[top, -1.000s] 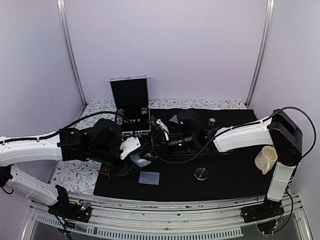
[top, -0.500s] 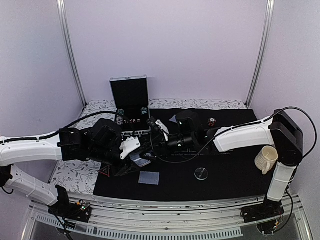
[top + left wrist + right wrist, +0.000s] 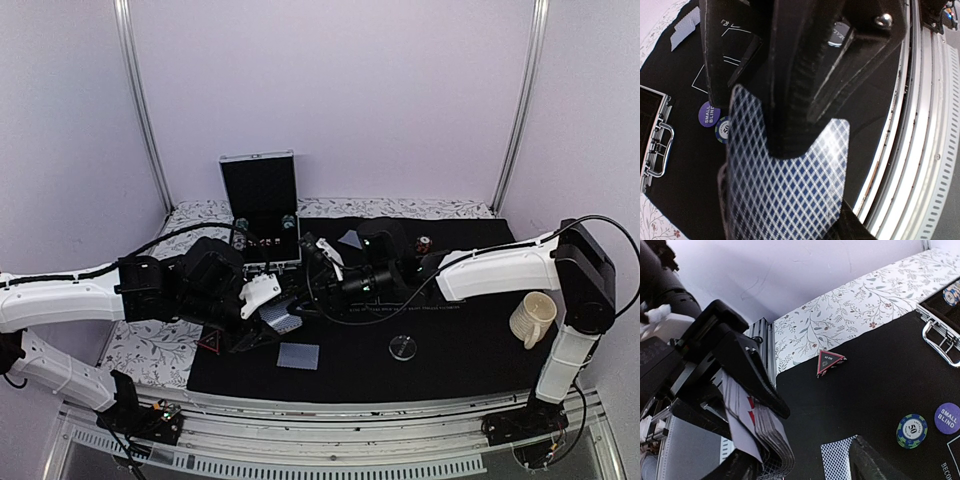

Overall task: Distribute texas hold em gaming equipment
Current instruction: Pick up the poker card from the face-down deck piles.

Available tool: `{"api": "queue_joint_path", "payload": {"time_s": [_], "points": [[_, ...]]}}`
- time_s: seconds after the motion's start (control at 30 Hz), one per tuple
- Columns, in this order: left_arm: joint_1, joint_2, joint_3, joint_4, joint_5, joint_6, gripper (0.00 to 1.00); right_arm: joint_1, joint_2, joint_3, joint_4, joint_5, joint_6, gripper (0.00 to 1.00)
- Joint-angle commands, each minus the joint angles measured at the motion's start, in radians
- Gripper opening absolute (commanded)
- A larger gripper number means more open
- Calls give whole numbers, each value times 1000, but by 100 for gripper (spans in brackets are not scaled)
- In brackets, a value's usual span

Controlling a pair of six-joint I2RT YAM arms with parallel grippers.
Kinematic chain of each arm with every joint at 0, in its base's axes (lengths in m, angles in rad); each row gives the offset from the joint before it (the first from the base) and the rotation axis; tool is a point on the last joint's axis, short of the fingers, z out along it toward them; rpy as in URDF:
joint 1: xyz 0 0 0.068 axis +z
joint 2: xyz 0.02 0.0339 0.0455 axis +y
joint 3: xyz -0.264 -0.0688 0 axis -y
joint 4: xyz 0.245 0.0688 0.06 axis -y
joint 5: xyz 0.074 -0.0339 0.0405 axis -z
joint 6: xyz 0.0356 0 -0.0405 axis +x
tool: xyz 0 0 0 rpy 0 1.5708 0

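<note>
My left gripper [image 3: 270,318] is shut on a deck of playing cards [image 3: 282,317] with blue diamond backs [image 3: 790,190], held tilted above the mat's left part. My right gripper [image 3: 303,300] is near the deck's free end. Its jaws stand apart in the right wrist view [image 3: 800,471], with the deck's edge [image 3: 762,437] by the left finger. One card [image 3: 298,356] lies face down on the mat below [image 3: 837,460]. A red triangle marker [image 3: 829,361] lies at the mat's left edge. A purple small-blind chip [image 3: 946,418] and a green chip [image 3: 911,430] sit together. A clear disc [image 3: 403,347] lies further right.
An open metal chip case [image 3: 262,215] stands at the back left, its latch showing [image 3: 940,325]. A cream mug [image 3: 532,318] stands at the right. Another card [image 3: 349,238] and a red-black chip [image 3: 424,243] lie on the black mat [image 3: 460,350] at the back.
My right gripper has slid a little right and its jaws have narrowed. The left arm and the deck have stayed where they were.
</note>
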Motion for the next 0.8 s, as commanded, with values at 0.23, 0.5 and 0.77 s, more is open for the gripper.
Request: {"api": "queue_joint_path", "payload": {"time_s": [0.23,0.5,0.77], "points": [[10,-6,5,15,9,8,40,-5,-52,19,-9,-117,31,25],[9,-5,5,16,8,7,40,-4,-92,11,-63,-75,22,3],[10,-5,4,14,6,7,40,-5,-141,23,-181,-3,-18,2]]}}
